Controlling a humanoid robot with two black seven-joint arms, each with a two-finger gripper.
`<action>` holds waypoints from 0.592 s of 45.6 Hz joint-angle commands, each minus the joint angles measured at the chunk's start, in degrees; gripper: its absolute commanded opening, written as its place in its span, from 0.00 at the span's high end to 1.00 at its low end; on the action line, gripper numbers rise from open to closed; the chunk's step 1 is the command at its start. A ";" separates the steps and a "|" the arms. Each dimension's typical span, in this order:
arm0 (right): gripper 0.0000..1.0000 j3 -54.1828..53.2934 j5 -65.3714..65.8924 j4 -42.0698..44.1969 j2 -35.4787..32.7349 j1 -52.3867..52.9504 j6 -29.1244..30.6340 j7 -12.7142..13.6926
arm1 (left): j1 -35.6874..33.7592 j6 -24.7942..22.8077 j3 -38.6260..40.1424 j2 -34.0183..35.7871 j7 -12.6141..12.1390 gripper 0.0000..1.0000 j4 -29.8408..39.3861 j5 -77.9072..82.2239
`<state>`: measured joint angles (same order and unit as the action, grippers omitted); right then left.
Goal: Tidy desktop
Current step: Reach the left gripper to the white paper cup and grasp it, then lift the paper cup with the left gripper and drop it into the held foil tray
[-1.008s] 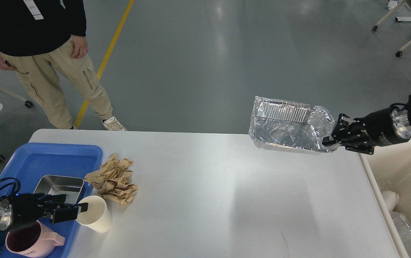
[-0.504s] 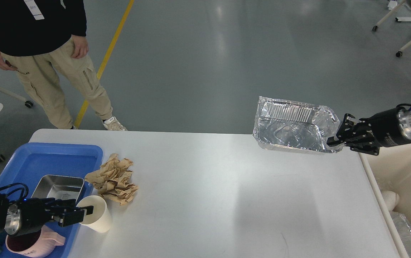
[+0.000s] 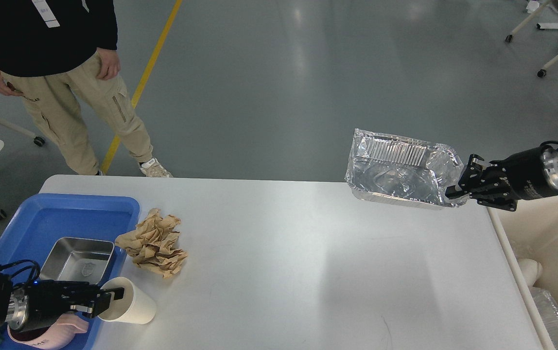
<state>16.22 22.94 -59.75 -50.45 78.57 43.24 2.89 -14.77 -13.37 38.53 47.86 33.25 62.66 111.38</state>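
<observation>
Right gripper (image 3: 455,191): clamped on the right end of the crumpled foil tray (image 3: 398,170), which you hold tilted in the air over the far right corner of the counter (image 3: 308,272).
Left gripper (image 3: 111,299): closed across the rim of the white paper cup (image 3: 130,306), one finger inside, one outside; the cup leans over by the tray's near right corner.
Counter: large white top filling the lower view, where the task's work lies; the brown paper wad (image 3: 155,243) rests on it, touching the blue tray's right edge.
Cream bin (image 3: 551,228): one, just beside the counter's right edge.
Blue tray (image 3: 65,214): one, at the left end, holding one steel pan (image 3: 77,257) and one pink mug (image 3: 55,330).
Risk, foil: thin metal gripped at one end may buckle or tear, and you could drop it short of the bin.
Risk, cup: a tilted rim pinch may crush the wall or slip.
Bystander (image 3: 60,63): one, beyond the far left corner; keep your left arm clear.
</observation>
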 commanded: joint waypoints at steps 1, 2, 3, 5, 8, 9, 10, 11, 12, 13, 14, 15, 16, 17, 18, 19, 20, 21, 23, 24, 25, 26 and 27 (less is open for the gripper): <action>1.00 0.04 0.09 0.07 -0.09 0.00 -0.08 0.02 | 0.00 0.19 -0.03 0.31 0.94 0.88 -0.17 -0.11; 1.00 0.04 0.09 0.07 0.00 0.00 -0.08 0.02 | 0.00 0.19 -0.03 0.39 1.11 0.89 -0.17 -0.11; 1.00 0.04 0.17 0.16 0.00 0.00 -0.08 0.02 | 0.00 0.19 -0.03 0.31 1.11 0.89 -0.17 -0.11; 1.00 0.04 0.17 0.16 0.00 0.00 -0.08 0.02 | 0.00 0.19 -0.03 0.39 1.20 0.89 -0.17 -0.19; 1.00 0.04 0.26 0.16 0.09 -0.09 -0.08 0.02 | -0.26 0.19 -0.03 0.31 1.64 0.91 -0.08 -0.28; 1.00 0.04 0.26 0.07 0.00 -0.09 -0.08 0.02 | -0.35 0.28 0.06 0.31 1.99 0.91 0.00 -0.37; 1.00 0.04 0.26 0.07 0.00 -0.09 -0.08 0.02 | -0.35 0.19 0.14 0.22 2.34 0.91 0.00 -0.54; 1.00 0.04 0.26 0.07 0.09 -0.09 -0.08 0.02 | -0.44 0.19 0.58 0.30 2.61 0.92 0.09 -0.63; 1.00 0.04 0.26 0.07 0.09 -0.09 -0.08 0.02 | -0.44 0.19 1.11 0.39 2.87 0.92 0.18 -0.72; 1.00 0.04 0.26 0.07 0.00 -0.09 -0.08 0.02 | -0.53 0.10 1.29 0.48 3.22 0.92 0.35 -1.07; 1.00 0.04 0.35 0.07 0.00 -0.09 0.00 0.02 | -0.53 0.10 1.46 0.57 3.40 0.92 0.70 -1.77; 1.00 0.04 0.35 0.07 0.09 -0.09 0.00 0.02 | -0.61 0.10 1.64 0.83 3.49 0.92 0.88 -2.82; 1.00 0.04 0.44 0.07 0.09 -0.09 0.00 0.02 | -0.61 0.10 1.81 1.09 3.57 0.92 0.88 -3.96; 1.00 0.13 0.44 -0.02 0.09 -0.09 0.00 0.02 | -0.70 0.10 1.99 1.53 3.58 0.93 0.88 -5.37; 1.00 0.13 0.52 -0.11 0.09 -0.17 0.09 0.02 | -0.79 0.10 1.99 2.23 3.66 0.93 0.88 -6.60; 1.00 0.13 0.53 -0.19 0.09 -0.17 0.09 0.02 | -0.79 0.10 2.08 2.85 3.66 0.93 0.97 -7.74; 1.00 0.13 0.53 -0.37 0.18 -0.17 0.09 0.02 | -0.88 0.10 2.16 3.38 3.66 0.93 0.97 -8.80; 1.00 0.13 0.61 -0.46 0.18 -0.17 0.09 0.02 | -0.96 0.10 2.25 3.90 3.75 0.92 1.06 -9.68; 1.00 0.13 0.61 -0.72 0.26 -0.09 0.26 0.02 | -2.01 0.10 2.60 5.48 3.93 0.92 1.32 -12.83; 1.00 0.05 0.61 -0.90 0.35 -0.17 0.27 0.02 | -2.46 0.10 2.69 5.93 4.10 0.92 1.41 -13.98; 1.00 0.04 0.61 -0.98 0.53 -0.09 0.27 0.02 | -2.89 0.10 2.87 6.28 4.28 0.92 1.41 -15.12; 1.00 0.04 0.61 -1.07 0.62 -0.09 0.27 0.02 | -3.33 0.10 3.04 6.54 4.37 0.92 1.41 -16.27; 1.00 0.04 0.53 -1.25 0.70 -0.09 0.27 0.02 | -3.86 0.01 3.13 6.72 4.37 0.92 1.41 -17.58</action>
<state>16.34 23.53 -60.39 -50.19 78.40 43.41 2.90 -16.51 -13.28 40.95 52.70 37.15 63.86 99.71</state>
